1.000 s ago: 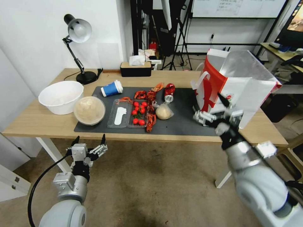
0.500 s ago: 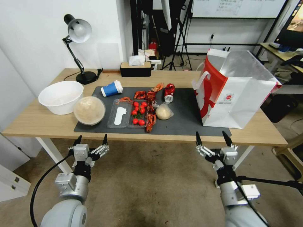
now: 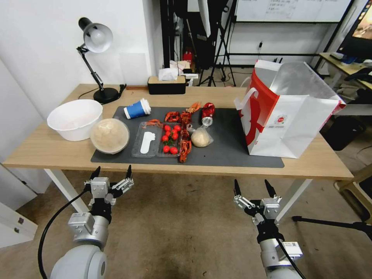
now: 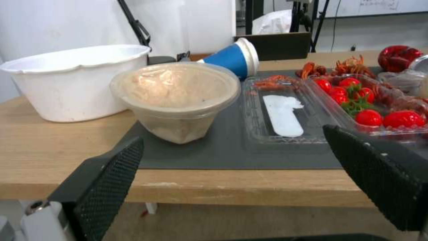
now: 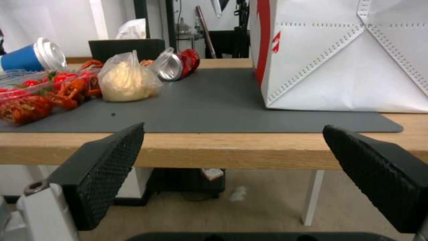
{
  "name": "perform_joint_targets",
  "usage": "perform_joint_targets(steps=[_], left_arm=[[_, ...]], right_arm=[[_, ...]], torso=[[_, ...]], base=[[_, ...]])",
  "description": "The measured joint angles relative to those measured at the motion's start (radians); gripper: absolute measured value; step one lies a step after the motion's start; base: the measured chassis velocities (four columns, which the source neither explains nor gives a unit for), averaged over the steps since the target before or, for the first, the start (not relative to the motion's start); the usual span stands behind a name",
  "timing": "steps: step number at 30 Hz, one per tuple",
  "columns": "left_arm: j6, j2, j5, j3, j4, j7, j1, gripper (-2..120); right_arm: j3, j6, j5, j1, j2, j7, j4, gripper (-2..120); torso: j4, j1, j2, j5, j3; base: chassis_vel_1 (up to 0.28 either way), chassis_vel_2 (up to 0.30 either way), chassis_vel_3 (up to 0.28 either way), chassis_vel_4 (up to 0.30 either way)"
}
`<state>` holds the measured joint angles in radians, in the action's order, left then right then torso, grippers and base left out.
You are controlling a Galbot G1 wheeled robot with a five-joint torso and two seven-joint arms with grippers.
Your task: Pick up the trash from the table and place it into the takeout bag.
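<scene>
Trash lies spread over the dark grey mat [image 3: 228,149] on the table [image 3: 46,149], none of it in my grip. At the far left of the mat the blue paper cup [image 3: 136,109] lies on its side, white lid pointing right. Near it, at the mat's left end, stands the round beige-filled tub [image 3: 110,135], just beside the big white bowl [image 3: 74,118] that sits on bare wood. Right of the tub is a clear tray [image 3: 157,139] with red tomatoes [image 3: 169,137] in its right half and a white patch in its left half. Red crayfish shells [image 3: 185,145] run along the tray's right side and past its far end. The small plastic bag [image 3: 201,136] with a pale lump inside rests just right of them, and beyond it a red can-like thing [image 3: 207,111] lies on its side. The takeout bag [image 3: 286,112] stands upright on the right end of the mat, mouth open, silvery lining showing.

My left gripper [image 3: 111,175] hangs below the near table edge, in front of the tub, with its jaws spread wide and nothing between them. My right gripper [image 3: 252,188] hangs low too, off the near edge and in front of the bag, jaws likewise parted and empty.
</scene>
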<state>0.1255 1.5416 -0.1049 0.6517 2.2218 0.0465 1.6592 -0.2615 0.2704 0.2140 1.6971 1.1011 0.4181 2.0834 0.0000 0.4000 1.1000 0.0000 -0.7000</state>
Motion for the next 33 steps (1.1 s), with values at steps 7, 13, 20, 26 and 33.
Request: perform_joint_targets(steps=[7,13,20,26,33], left_arm=[[-0.004,0.002,0.000,0.000,-0.003,0.000,0.001,100],[-0.005,0.005,0.005,-0.001,-0.003,0.002,0.003,100],[-0.005,0.010,0.013,-0.001,-0.001,0.003,0.006,100],[-0.007,0.020,0.024,0.005,0.001,0.003,0.010,100],[-0.011,0.027,0.033,0.012,0.001,0.002,0.016,100]], right_arm=[[0.021,-0.021,0.026,-0.049,0.008,0.011,0.008,100],[0.062,-0.142,0.119,-0.209,0.017,0.020,0.040,100],[0.132,-0.234,0.228,-0.387,0.008,0.020,0.001,100],[0.235,-0.299,0.329,-0.602,-0.001,0.036,-0.131,100],[0.326,-0.340,0.390,-0.762,0.011,0.065,-0.239,100]], torso=[[-0.0002,0.000,0.000,-0.0001,0.000],[0.0000,0.000,0.000,-0.0001,0.000],[0.0000,0.000,0.000,0.0001,0.000],[0.0002,0.000,0.000,-0.0001,0.000],[-0.0002,0.000,0.000,-0.0004,0.000]], base=[[0.000,0.000,0.000,0.000],[0.000,0.000,0.000,0.000],[0.000,0.000,0.000,0.000],[0.000,0.000,0.000,0.000],[0.000,0.000,0.000,0.000]])
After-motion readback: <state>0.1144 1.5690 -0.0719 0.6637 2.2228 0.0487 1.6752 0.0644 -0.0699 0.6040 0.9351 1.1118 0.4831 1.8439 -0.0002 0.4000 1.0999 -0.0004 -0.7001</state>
